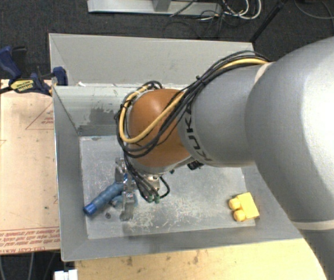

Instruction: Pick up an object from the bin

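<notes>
Blue pen-shaped stick (101, 200) is what we've got down in the near-left part of the bin (68, 174), lying flat on the scuffed floor and angled so its far end points up toward the gripper (126, 196). The gripper sits right at that upper end, touching or just about touching it. We honestly can't tell whether it's open or closed on the stick, because the orange cover (155, 127) and the cables (133, 137) looped around it block most of the wrist. The big grey arm (283, 121) comes in from the right. Over in the near-right corner there's a small yellow block (243, 207), well apart from the gripper.
</notes>
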### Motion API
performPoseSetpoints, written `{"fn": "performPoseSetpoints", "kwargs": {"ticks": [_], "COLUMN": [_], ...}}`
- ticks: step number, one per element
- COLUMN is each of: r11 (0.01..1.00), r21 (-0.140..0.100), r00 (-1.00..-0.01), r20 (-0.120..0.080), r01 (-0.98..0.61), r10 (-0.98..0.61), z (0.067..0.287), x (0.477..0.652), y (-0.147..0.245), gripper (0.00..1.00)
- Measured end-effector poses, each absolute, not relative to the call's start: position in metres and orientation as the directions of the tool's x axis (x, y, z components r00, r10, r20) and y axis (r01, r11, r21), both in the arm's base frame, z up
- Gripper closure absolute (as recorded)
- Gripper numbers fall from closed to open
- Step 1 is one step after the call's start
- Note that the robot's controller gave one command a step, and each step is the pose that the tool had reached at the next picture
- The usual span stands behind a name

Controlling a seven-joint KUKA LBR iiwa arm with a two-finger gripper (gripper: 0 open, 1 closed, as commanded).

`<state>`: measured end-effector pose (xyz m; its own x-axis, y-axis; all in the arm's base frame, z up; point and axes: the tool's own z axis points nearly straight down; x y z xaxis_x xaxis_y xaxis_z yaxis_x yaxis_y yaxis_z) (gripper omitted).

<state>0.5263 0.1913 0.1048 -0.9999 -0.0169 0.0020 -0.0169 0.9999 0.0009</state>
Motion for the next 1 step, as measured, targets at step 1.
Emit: {"fn": "performPoseSetpoints", "kwargs": {"ticks": [1], "r11": [0.997], "r21": [0.004], "r00": [-0.997], "r20": [-0.005], "r01": [-0.083], "r10": [-0.083], "z": [0.0710], "x": [0.5382], "y": [0.1792], "gripper": [0.00]}}
